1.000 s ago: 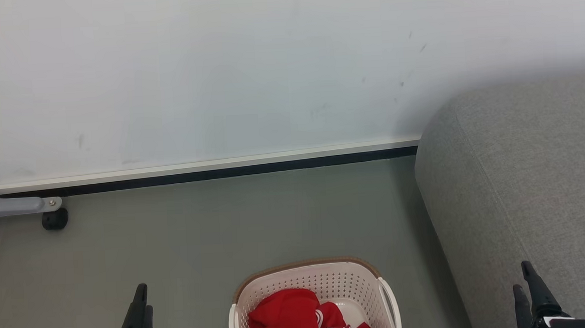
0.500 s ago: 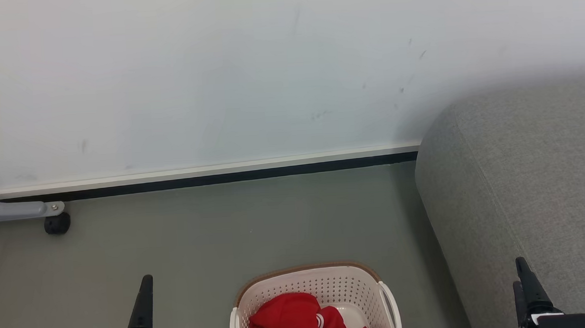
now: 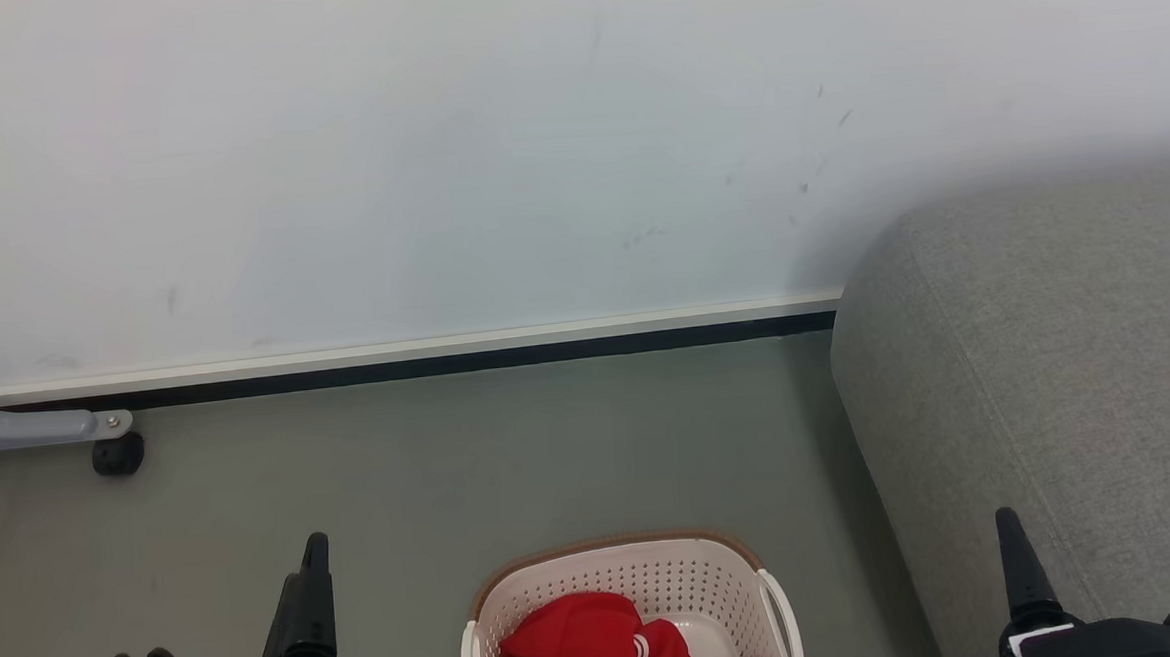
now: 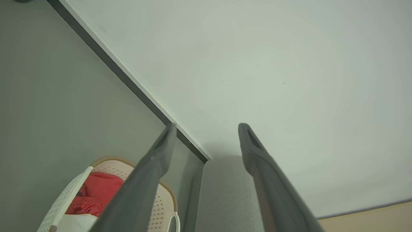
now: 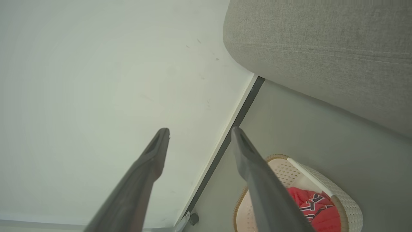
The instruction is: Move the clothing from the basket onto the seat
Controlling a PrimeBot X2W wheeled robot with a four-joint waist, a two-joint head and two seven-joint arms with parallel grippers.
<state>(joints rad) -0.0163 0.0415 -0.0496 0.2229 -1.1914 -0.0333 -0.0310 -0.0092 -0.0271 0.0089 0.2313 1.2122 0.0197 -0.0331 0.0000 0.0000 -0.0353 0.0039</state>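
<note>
The clothing (image 3: 571, 638) is contained in the basket (image 3: 658, 567), positioned low between the left claw (image 4: 207, 128) and the right claw (image 5: 199, 131), both spread apart and empty, neither judged clearly nearer; the seat (image 3: 1048, 364) is located beside the right claw.

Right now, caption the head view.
The clothing lies in the basket beside the seat; left gripper and right gripper flank it.

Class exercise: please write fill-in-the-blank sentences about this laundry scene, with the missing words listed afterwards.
1. The red clothing lies inside the ____.
2. The grey seat stands on the robot's ____ side of the basket.
3. The left gripper and right gripper are not shut but ____.
Missing words: basket, right, open.
</note>
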